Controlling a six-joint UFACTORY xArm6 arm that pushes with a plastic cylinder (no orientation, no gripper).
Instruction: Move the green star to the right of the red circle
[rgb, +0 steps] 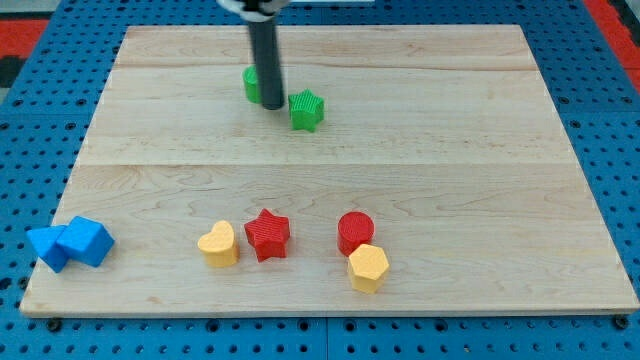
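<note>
The green star (307, 110) lies in the upper middle of the wooden board (450, 150). My tip (273, 105) rests just to the star's left, close to touching it. A second green block (252, 84), shape unclear, sits behind the rod, partly hidden by it. The red circle (355, 231) stands near the view's bottom, right of centre, far below the star.
A yellow hexagon (368, 267) touches the red circle's lower right. A red star (267, 234) and a yellow heart (218, 244) lie to the circle's left. Two blue blocks (70, 243) sit together at the board's bottom left corner.
</note>
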